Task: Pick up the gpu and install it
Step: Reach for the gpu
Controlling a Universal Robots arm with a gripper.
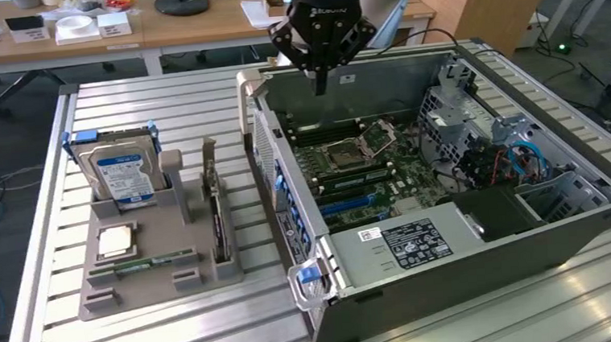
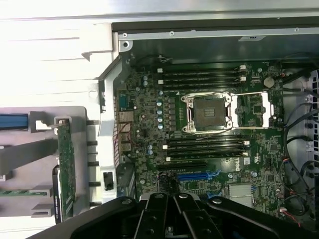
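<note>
Hanging at the top centre of the exterior view, a black gripper (image 1: pixel 321 85) is clenched shut on nothing above an open computer case (image 1: pixel 451 249).

At the left, a grey holder (image 1: pixel 99 302) on a slatted metal table (image 1: pixel 150 101) carries an upright silver hard drive (image 1: pixel 122 172), with a processor chip (image 1: pixel 114 241) and a green memory stick (image 1: pixel 145 263) lying flat. The gpu (image 1: pixel 218 213) stands on edge in the holder's right-hand slot, near the case's outer wall, well apart from the gripper. Further right, the motherboard (image 1: pixel 377 186) lies exposed, its processor socket (image 1: pixel 348 153) open.
</note>
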